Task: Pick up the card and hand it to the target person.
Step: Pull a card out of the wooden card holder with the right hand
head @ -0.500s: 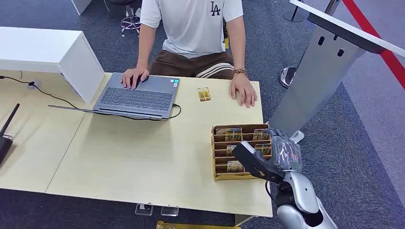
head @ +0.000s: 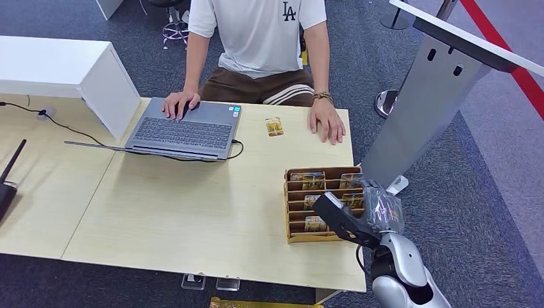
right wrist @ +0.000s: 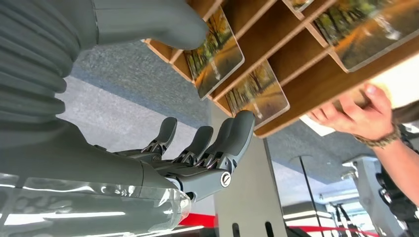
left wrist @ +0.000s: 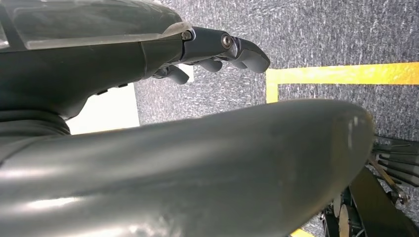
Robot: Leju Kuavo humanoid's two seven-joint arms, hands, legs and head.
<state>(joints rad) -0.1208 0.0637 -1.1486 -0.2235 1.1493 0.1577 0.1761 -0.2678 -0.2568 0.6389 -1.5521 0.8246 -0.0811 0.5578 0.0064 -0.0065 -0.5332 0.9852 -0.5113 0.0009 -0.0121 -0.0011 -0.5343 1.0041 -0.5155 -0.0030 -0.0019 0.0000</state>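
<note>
The fingers of the right hand are spread apart and hold nothing — they hover at the outer edge of the wooden card rack, thumb on one side, the darker fingers just under the protruding cards. The cards stand in the rack's slots, tilted and poking out, not yet pinched. The rack sits near the right corner of the counter, and the person's hand rests flat on the far edge, well apart from the rack, with another loose card lying beside it. The left hand hangs over grey carpet, its fingers loosely curled in on nothing. What could go wrong, to my eye: the slots are tight and the cards close together, so the fingers may catch two at once, or nudge the light rack along the counter instead of closing on one card — a shallow pinch could let it slip on the way across.
</note>
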